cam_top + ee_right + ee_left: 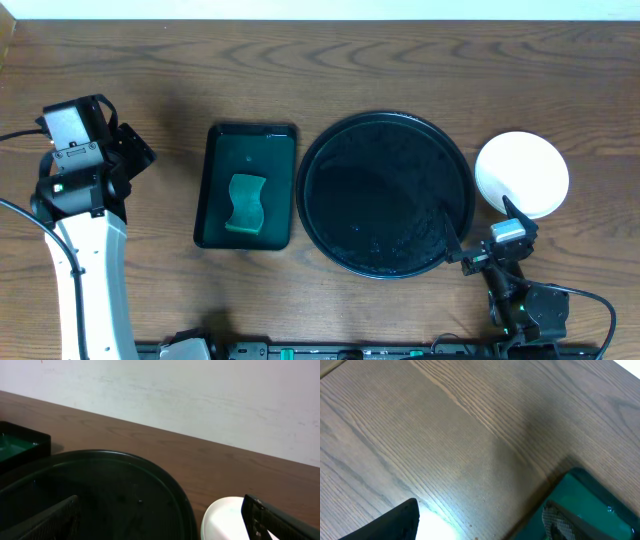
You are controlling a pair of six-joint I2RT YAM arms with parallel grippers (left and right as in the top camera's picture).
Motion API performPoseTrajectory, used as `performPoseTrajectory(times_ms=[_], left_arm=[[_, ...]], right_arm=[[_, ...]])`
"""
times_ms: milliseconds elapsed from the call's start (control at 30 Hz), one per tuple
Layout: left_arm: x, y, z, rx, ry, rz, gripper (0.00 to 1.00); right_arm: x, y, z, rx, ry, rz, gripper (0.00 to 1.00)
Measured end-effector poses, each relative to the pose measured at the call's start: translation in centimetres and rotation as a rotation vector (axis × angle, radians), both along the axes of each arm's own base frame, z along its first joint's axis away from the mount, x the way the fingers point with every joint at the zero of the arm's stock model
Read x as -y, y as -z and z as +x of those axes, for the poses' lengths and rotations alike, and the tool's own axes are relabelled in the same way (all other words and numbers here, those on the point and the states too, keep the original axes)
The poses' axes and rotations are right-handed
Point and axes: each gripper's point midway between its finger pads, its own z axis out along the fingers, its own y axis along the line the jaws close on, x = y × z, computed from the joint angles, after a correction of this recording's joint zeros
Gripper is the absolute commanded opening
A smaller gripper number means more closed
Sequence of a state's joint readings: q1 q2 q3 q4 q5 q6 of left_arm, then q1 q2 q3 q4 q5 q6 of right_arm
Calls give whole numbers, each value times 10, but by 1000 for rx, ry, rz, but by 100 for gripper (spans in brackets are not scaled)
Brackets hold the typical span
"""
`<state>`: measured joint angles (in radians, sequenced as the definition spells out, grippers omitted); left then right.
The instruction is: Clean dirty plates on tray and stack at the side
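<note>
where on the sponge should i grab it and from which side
Take the sponge across its middle, where the wavy long sides appear to pinch inward, with one finger on each long side. Come straight down from above: it lies flat inside the green tray, and the raised rim would likely block a sideways approach.

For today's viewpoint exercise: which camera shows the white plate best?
Overhead: the white plate shows whole, right of the black tray. Right wrist catches only part of its rim; left wrist shows none of it.

Left end effector and right end effector both gape wide
</note>
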<state>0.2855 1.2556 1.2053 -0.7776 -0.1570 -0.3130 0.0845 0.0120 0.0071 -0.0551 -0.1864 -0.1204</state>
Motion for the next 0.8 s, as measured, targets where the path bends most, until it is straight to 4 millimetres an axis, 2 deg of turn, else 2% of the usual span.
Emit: performPoseTrajectory(times_ms=[567,767,800], left_arm=[[0,-1,0,2,0,0,79],[2,-17,-6,53,0,15,79],[2,-21,-8,66,-1,19,95]], right_arm=[[0,0,0,0,0,0,99],[0,0,0,0,0,0,99],[0,0,0,0,0,0,99]])
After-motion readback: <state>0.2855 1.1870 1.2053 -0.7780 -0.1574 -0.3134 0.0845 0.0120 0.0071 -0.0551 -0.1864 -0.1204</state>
